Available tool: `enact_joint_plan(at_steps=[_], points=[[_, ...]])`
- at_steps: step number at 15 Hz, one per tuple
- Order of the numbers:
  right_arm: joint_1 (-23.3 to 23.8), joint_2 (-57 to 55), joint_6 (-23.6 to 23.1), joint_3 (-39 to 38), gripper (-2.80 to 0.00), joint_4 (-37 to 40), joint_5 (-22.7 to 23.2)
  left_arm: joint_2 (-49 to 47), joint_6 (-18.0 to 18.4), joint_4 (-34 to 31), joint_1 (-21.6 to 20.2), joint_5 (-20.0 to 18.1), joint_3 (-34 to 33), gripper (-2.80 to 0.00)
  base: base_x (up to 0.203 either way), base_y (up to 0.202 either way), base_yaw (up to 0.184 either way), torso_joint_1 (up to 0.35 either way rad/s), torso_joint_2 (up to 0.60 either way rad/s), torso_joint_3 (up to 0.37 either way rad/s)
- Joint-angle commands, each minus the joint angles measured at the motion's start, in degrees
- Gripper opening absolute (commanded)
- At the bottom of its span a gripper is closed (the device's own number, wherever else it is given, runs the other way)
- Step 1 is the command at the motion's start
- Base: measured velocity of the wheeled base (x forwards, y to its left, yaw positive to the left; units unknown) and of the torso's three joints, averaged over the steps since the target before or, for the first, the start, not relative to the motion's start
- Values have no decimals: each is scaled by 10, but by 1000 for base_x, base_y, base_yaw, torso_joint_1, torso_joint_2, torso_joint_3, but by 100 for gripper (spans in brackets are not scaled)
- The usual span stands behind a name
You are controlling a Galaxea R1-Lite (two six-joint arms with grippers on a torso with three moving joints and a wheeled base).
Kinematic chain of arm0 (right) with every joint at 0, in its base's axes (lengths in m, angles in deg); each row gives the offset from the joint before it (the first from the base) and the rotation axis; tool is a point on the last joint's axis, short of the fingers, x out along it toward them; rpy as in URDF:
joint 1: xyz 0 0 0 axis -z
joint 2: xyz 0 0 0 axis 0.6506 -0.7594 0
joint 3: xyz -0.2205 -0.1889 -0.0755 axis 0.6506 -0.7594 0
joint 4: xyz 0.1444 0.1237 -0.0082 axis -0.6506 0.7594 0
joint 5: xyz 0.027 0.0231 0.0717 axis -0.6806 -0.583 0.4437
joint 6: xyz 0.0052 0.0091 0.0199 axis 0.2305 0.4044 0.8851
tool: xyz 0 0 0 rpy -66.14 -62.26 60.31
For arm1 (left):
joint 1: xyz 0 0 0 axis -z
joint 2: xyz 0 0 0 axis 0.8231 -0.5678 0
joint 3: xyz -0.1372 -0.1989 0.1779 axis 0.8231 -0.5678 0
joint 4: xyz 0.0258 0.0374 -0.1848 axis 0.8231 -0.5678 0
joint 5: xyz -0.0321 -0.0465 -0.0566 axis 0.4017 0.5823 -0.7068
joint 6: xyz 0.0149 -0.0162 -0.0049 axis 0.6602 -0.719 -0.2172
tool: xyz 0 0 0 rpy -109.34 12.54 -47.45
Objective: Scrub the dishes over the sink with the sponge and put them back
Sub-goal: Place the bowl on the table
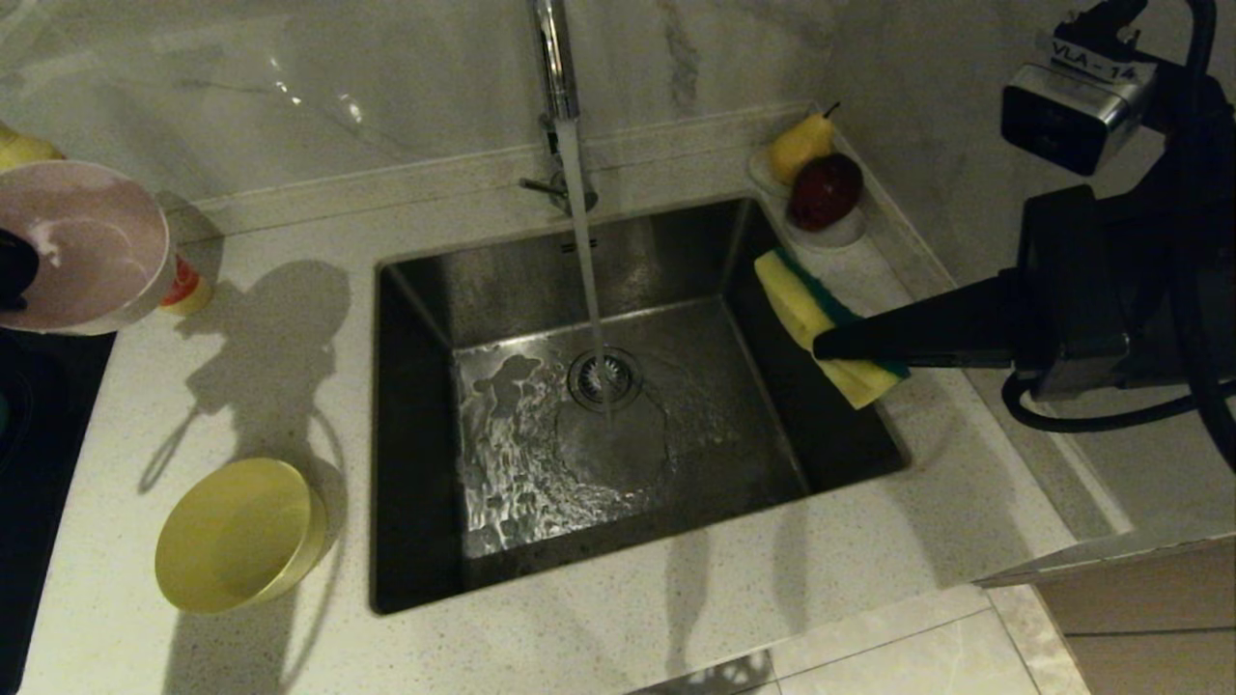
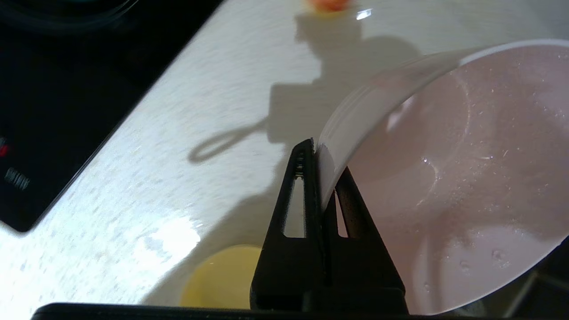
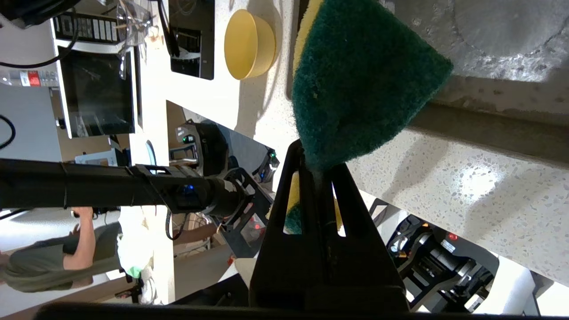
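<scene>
While water runs from the faucet (image 1: 558,58) straight onto the drain strainer (image 1: 604,377), both arms hold their tools off to the sides of the sink (image 1: 415,405); neither is under the stream.

At the far left of the head view the left gripper (image 2: 321,151) is clamped on the rim of the pale pink bowl (image 1: 77,246), one finger inside the wall and one outside; the bowl is tipped so that its wet inside faces the camera, and it hangs over the speckled countertop (image 1: 290,405), well apart from the basin; a rim pinch like this probably leaves the hollow free for a scrubbing face to reach in.

On the other side, the right gripper (image 3: 318,158) is closed on the sponge (image 1: 816,319), squeezing one end of it; the sponge sticks out over the sink's right edge, yellow foam towards the basin and green scouring layer (image 3: 355,80) turned the other way; holding it by the end likely keeps most of its length free for wiping.

Upright on the counter to the left of the sink sits the yellow bowl (image 1: 237,536), near the front edge. A blue bowl shows in no view. Behind the sink's right corner a pear (image 1: 800,145) and a dark red apple (image 1: 826,190) rest on a small white dish (image 1: 840,232), clear of the work.

My reading is that the pink bowl is next set down on the counter left of the sink.
</scene>
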Motion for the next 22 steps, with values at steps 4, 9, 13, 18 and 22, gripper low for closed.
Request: enact_joint_plan(at_steps=[4, 9, 13, 18, 22], points=[[0, -3, 0, -11, -280, -2, 2, -79, -27, 3, -121, -73, -31, -280, 0, 0, 0, 0, 0, 0], [1, -7, 0, -16, -280, -5, 2, -171, -35, 51, -185, -125, -50, -280, 0, 0, 0, 0, 0, 0], [1, -7, 0, -19, -280, -7, 2, -227, -35, 64, -205, -150, -55, -280, 0, 0, 0, 0, 0, 0], [1, 1, 1, -25, -280, -7, 3, -222, -34, 64, -217, -214, -52, -280, 0, 0, 0, 0, 0, 0], [1, 4, 1, -27, -280, -6, 4, -229, -35, 64, -217, -215, -54, -280, 0, 0, 0, 0, 0, 0]])
